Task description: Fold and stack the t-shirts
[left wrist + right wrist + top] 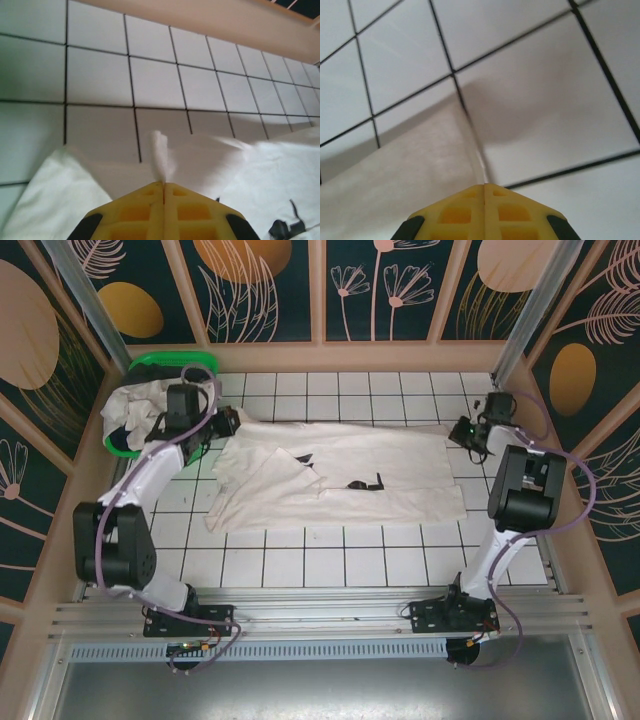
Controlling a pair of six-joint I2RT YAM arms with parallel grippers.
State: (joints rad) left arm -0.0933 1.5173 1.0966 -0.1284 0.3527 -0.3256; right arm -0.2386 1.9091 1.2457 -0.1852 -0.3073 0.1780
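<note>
Clamps the left fingers (162, 189) flat together on a thin upright peak of white cloth, yellow pads meeting with no gap. Pinches there the edge of the t-shirt (270, 165), fabric sloping away on both sides of the peak and a scrap of black print (285, 227) showing low in the left wrist view. From above, puts those left fingers (236, 424) just to the right of the green basket (172, 360), close beside its rim yet apart from it.

Over to the right fingers (484, 190): likewise squeezed shut, nipping a fine ridge at the edge of the t-shirt (395, 170) above the white tiles. Places the right fingers (463, 431) well away from the basket, at the shirt end farthest from it. Holds the far hem in a nearly straight line between the two grips.

Spreads the t-shirt (390, 460) across the counter (300, 565), starting just beside the basket and running away from it to the right, mostly flat. Shows the black angular print (365, 482) around the middle of the cloth, on the side lying farther toward the arm bases than the basket. Doubles a triangular flap (275, 475) over the body at the end closest to the basket, a dark mark peeking out at its edge. Heaps crumpled white cloth (135, 405) inside the basket itself, spilling over its near rim.
</note>
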